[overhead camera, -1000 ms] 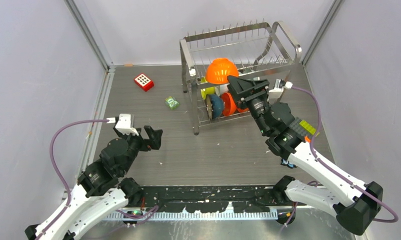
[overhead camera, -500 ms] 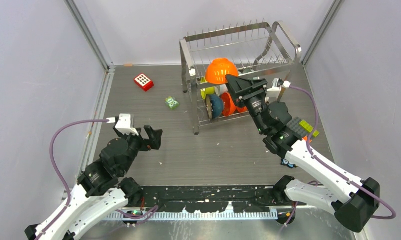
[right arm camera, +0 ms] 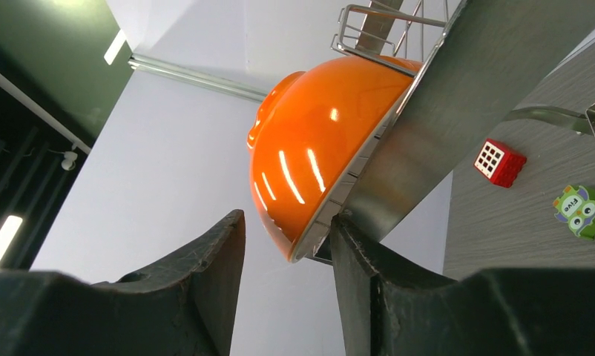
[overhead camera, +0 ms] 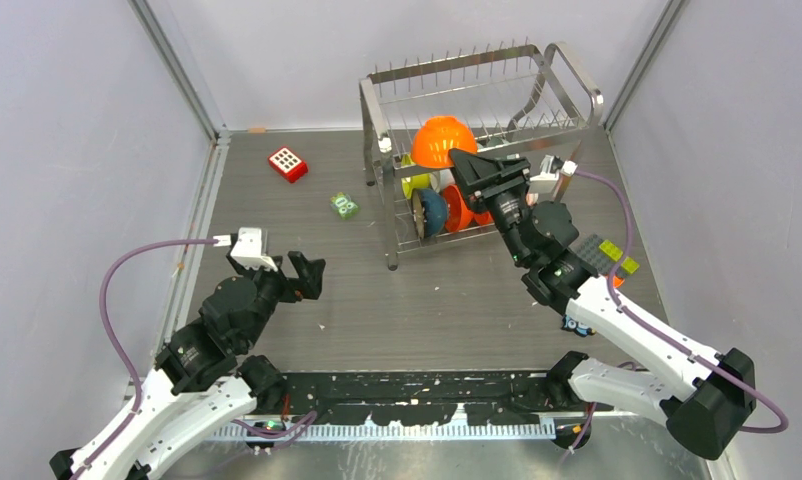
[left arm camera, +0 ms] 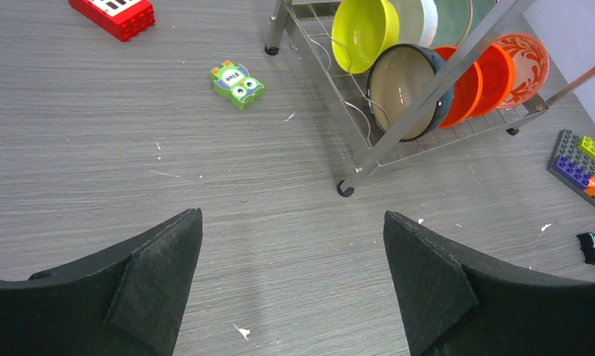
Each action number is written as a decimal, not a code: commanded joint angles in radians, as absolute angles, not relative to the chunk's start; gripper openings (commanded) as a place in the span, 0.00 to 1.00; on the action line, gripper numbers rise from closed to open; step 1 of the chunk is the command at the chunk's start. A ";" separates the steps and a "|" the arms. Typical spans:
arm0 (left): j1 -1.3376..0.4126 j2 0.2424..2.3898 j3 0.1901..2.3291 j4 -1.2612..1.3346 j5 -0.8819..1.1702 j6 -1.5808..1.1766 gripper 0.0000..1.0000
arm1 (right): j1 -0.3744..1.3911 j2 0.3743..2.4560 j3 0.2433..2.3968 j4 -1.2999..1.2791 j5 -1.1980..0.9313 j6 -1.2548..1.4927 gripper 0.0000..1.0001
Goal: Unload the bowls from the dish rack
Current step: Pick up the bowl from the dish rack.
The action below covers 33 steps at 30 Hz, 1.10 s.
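The dish rack (overhead camera: 477,62) stands at the back of the table. An orange bowl (overhead camera: 443,140) lies upside down on its upper tier. My right gripper (overhead camera: 465,163) reaches up to this bowl (right arm camera: 317,163). Its jaws straddle the rim (right arm camera: 288,222): one finger touches the rim and rack bar, the other stands off, so it is open. On the lower tier several bowls stand on edge: lime-yellow (left arm camera: 365,30), dark blue (left arm camera: 406,89), orange (left arm camera: 465,81), red-and-white patterned (left arm camera: 528,67). My left gripper (overhead camera: 307,270) hovers wide open and empty over bare table (left arm camera: 292,215).
A red block with white dots (overhead camera: 288,163) and a green owl brick (overhead camera: 344,206) lie left of the rack. A grey plate with flat coloured bricks (overhead camera: 607,255) sits under my right arm. Walls close in on the left, right and back.
My right gripper has crept a little further onto the orange bowl's rim and its jaws have narrowed. The left arm has not moved.
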<state>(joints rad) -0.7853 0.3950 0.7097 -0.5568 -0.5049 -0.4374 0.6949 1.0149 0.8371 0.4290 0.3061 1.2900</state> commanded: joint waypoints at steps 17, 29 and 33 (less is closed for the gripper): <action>-0.788 0.400 0.705 -0.505 -0.519 -0.432 0.93 | 0.699 1.034 0.815 0.559 0.348 1.287 0.41; -0.787 0.414 0.706 -0.506 -0.515 -0.433 0.93 | 0.690 1.040 0.791 0.591 0.350 1.287 0.36; -0.788 0.409 0.705 -0.507 -0.517 -0.432 0.93 | 0.686 1.046 0.779 0.617 0.346 1.286 0.32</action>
